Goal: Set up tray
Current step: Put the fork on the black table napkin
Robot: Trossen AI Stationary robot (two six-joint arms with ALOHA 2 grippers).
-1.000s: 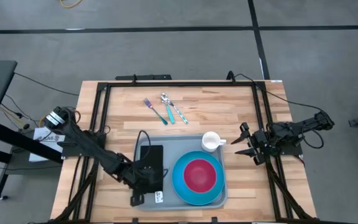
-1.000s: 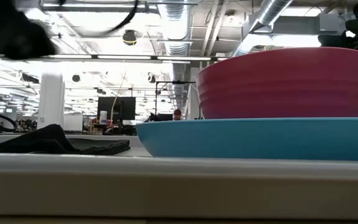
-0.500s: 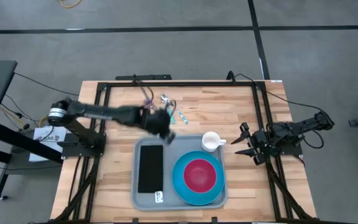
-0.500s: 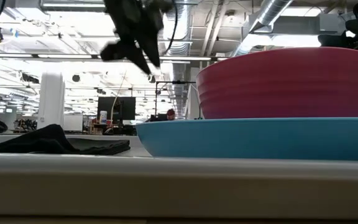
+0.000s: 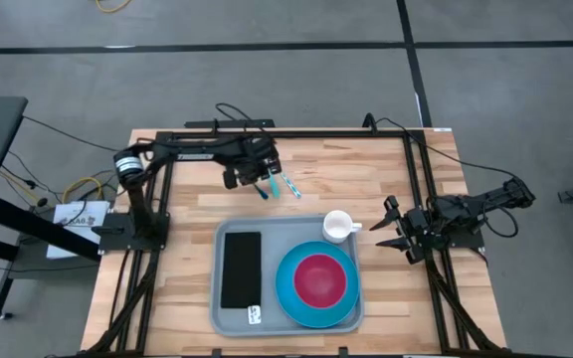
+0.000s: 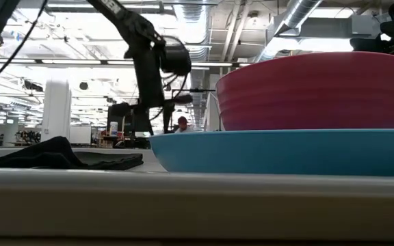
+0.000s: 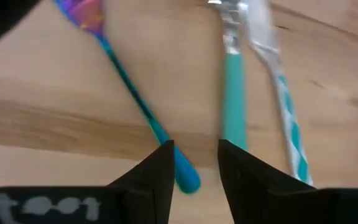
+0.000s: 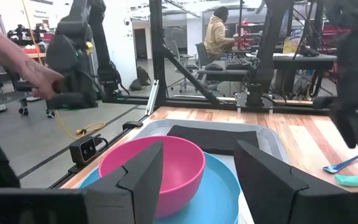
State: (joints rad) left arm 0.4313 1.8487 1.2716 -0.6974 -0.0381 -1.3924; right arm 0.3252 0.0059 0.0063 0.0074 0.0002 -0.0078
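Tray sits well in front of my left claw, stiff and light, best taken by its rim. My fingers are parted above the teal cutlery handles: thin, slippery, to be pinched mid-handle. My right claw waits open beside the tray.

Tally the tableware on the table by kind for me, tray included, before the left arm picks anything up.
Tray: 1
Plate, blue: 1
Bowl, pink: 1
Cup, white: 1
Napkin, black: 1
Utensils: 3, namely the fork, the teal-handled utensil and the patterned-handled utensil
Total: 8
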